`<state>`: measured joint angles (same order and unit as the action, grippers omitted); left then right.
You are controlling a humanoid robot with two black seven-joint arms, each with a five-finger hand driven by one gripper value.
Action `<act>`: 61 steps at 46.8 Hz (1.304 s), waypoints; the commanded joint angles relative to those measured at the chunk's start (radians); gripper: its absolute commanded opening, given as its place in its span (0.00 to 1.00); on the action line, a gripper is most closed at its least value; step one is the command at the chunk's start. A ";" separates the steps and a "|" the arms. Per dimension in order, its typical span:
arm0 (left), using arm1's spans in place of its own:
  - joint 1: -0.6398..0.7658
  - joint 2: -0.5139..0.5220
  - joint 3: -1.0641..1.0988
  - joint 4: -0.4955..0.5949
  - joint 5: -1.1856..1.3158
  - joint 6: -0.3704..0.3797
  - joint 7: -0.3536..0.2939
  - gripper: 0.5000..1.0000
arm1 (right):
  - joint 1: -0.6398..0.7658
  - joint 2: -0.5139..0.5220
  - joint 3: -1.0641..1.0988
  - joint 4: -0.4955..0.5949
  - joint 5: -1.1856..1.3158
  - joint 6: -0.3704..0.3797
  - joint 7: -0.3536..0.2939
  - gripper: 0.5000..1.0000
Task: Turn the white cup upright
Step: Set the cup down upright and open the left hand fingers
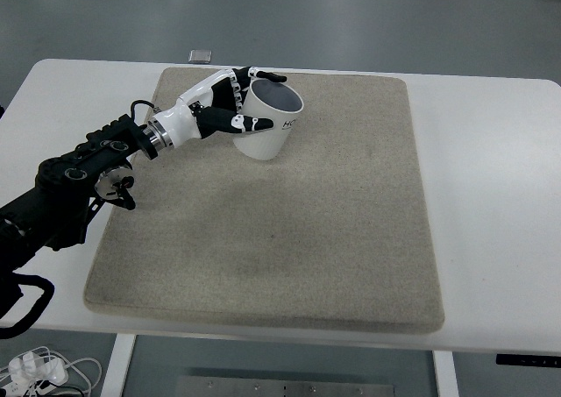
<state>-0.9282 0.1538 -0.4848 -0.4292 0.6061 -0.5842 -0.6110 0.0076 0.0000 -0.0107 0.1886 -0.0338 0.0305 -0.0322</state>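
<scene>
A single camera is looking steeply down from the robot's side, taking in most of the tabletop (491, 152) and the mat (333, 222) from moderately far.

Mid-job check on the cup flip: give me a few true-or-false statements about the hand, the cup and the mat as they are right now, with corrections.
1. The left robot hand grips the white cup. True.
2. The cup's opening faces down onto the mat. False: the opening faces up, tilted slightly.
3. The cup is over the far part of the beige mat. True.
4. The right robot hand steadies the cup. False: no right hand is in view.
5. The mat lies on a white table. True.
</scene>
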 commanded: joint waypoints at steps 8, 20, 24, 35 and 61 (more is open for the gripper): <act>0.000 -0.003 0.002 0.001 0.001 0.049 0.000 0.00 | 0.000 0.000 0.000 0.000 0.000 0.000 0.000 0.90; -0.004 -0.010 0.002 -0.008 0.004 0.084 0.000 0.00 | 0.000 0.000 0.000 0.000 0.000 0.000 0.000 0.90; -0.004 -0.008 0.005 -0.008 0.006 0.087 0.000 0.00 | 0.000 0.000 0.000 0.002 0.000 0.000 0.000 0.90; 0.000 -0.008 0.012 -0.008 0.052 0.130 0.000 0.00 | 0.000 0.000 0.000 0.000 0.000 0.000 0.000 0.90; 0.009 -0.028 0.002 -0.008 0.044 0.221 0.000 0.98 | 0.000 0.000 0.000 0.000 0.000 0.000 0.000 0.90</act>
<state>-0.9207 0.1260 -0.4844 -0.4382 0.6490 -0.3705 -0.6109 0.0076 0.0000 -0.0108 0.1887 -0.0337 0.0309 -0.0323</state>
